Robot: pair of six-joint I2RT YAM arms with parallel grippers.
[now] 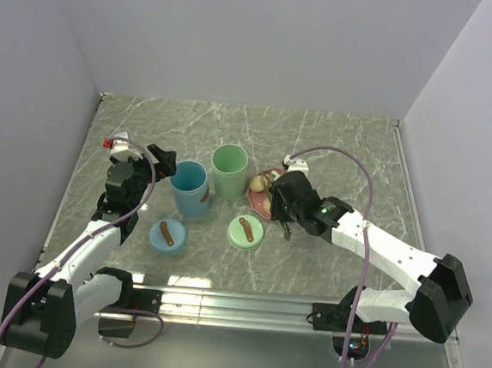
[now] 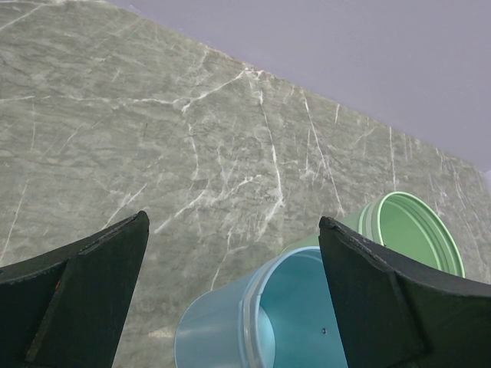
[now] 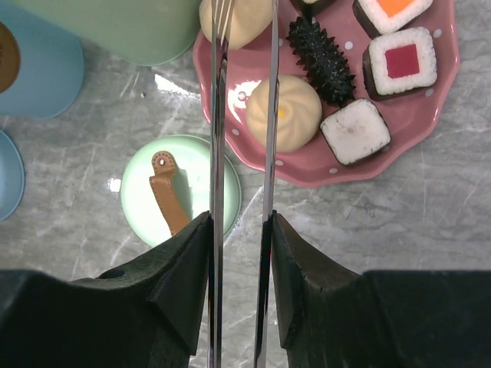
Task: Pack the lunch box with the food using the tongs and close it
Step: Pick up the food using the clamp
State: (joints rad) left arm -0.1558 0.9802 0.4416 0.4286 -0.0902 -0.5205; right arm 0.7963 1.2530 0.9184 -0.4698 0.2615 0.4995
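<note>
My right gripper [image 3: 241, 217] is shut on the tongs [image 3: 217, 138], one black finger against each slim metal arm. The two arms stand a little apart and reach out over the pink plate [image 3: 414, 126]. A tan bun [image 3: 285, 113] lies just right of the right arm, and the left arm crosses a second bun [image 3: 242, 19]. Square sushi pieces [image 3: 400, 61] and a dark spiky piece [image 3: 321, 50] lie further right on the plate. The lunch box's blue tub [image 1: 190, 186] and green tub [image 1: 229, 170] stand uncovered. My left gripper [image 2: 232, 222] hangs open just left of the blue tub [image 2: 230, 322], holding nothing.
A blue lid [image 1: 167, 234] and a green lid [image 1: 246, 231], each with a brown strap, lie flat in front of the tubs. The pink plate [image 1: 264, 204] sits right of the green tub. Grey walls close in the marble table on three sides.
</note>
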